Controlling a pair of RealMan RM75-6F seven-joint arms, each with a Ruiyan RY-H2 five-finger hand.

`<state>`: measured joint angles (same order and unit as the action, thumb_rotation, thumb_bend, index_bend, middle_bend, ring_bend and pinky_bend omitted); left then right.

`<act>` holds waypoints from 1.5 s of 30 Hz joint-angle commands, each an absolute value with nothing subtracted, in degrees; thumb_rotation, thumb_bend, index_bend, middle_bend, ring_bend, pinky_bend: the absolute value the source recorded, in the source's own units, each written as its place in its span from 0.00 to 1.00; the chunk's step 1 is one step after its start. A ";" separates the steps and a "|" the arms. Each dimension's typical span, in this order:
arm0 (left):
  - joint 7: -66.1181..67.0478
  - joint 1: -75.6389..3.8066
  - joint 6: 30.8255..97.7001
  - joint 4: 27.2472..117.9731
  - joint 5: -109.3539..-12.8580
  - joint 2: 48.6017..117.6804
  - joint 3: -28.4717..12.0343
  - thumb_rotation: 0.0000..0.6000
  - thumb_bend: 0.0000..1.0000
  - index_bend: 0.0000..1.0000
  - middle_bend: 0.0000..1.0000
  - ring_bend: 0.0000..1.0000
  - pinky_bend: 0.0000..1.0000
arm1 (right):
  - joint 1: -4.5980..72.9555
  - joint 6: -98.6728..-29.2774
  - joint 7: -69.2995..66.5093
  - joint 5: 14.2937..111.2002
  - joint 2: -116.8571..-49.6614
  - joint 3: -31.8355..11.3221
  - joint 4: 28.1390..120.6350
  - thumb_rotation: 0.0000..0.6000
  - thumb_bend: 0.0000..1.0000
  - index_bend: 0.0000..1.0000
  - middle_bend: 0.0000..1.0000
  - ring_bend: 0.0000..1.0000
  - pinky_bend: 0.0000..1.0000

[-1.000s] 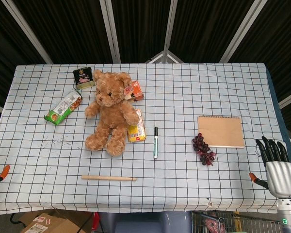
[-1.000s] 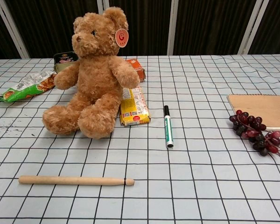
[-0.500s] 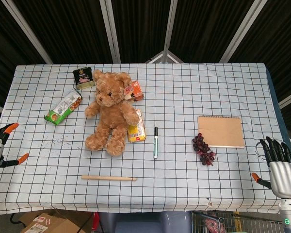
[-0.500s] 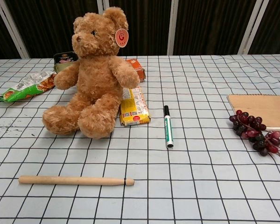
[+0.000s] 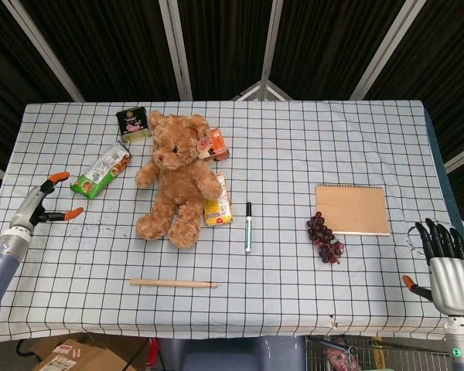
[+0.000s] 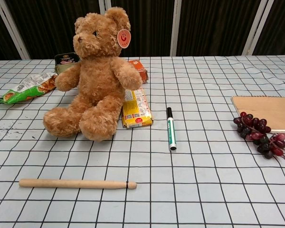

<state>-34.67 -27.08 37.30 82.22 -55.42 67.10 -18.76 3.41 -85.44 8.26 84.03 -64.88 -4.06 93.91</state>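
Left hand (image 5: pixel 42 205), fingers spread and empty, hovers near the snack packet (image 5: pixel 101 171); right hand (image 5: pixel 447 267), open and empty, beyond the notebook (image 5: pixel 352 209).

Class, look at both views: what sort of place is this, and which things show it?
Probably a robot test bench, not a home: unrelated props such as a teddy bear, a marker and grapes lie spread on a checked tablecloth before dark curtains, with a robot left hand at the edge.
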 commanded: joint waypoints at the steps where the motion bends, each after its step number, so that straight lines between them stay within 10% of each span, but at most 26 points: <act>1: -38.13 -30.60 33.01 76.45 -54.64 72.00 -20.67 1.00 0.28 0.15 0.09 0.00 0.00 | 3.66 -84.81 8.30 83.38 -65.03 -4.26 93.61 1.00 0.17 0.02 0.00 0.01 0.00; 19: -49.52 -39.27 22.69 59.87 -61.35 87.16 -26.21 1.00 0.28 0.23 0.18 0.00 0.00 | 4.94 -81.34 8.55 79.35 -65.97 -5.33 91.66 1.00 0.17 0.02 0.00 0.01 0.00; 45: -47.58 -43.55 26.02 52.41 -61.03 94.96 -26.84 1.00 0.45 0.39 0.43 0.00 0.00 | 4.93 -81.12 7.08 79.00 -65.65 -5.27 91.48 1.00 0.17 0.02 0.00 0.01 0.00</act>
